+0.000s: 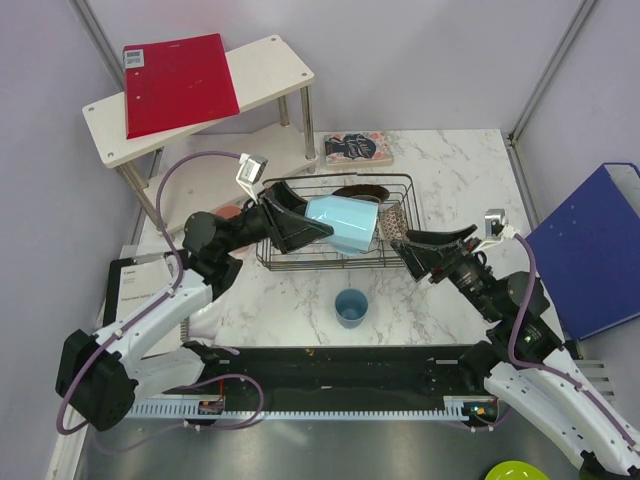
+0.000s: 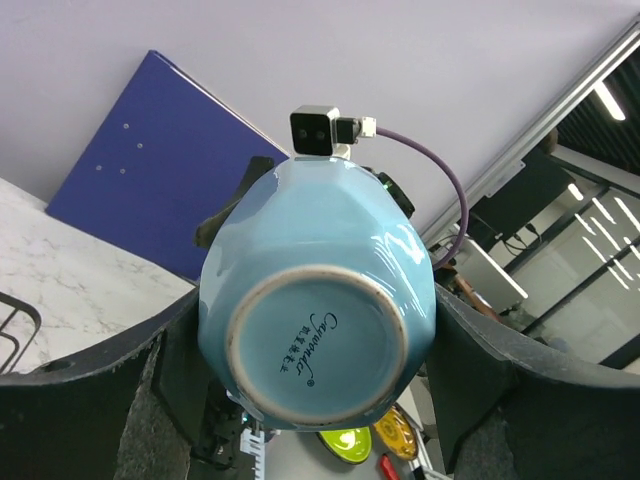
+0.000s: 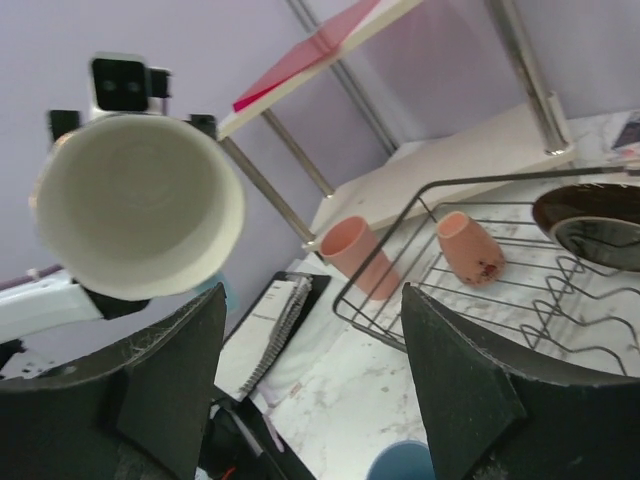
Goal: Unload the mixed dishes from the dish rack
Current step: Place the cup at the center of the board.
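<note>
The light-blue mug (image 1: 345,222) is clear of the dish rack (image 1: 290,266) and hangs on its side high above the wires, foot toward the left arm and mouth toward the right arm. It is a faceted, glossy piece with an unglazed foot ring and a maker's script on the base, and the right wrist view shows its cream inside. The left gripper (image 1: 305,228) clamps it across the body, one finger on each flank. By my reading the step in hand is passing this mug to the right gripper. The next move calls for closing the right gripper on its mouth end while the left still holds it. The right gripper (image 1: 408,245) moves in from the rack's right end, fingers spread with nothing between them. In the rack lie the small pale cup (image 3: 470,247) and the dark red-brown plate (image 3: 595,225). The salmon-pink tumbler (image 3: 358,258) stands on the table just beside the rack's far corner.
</note>
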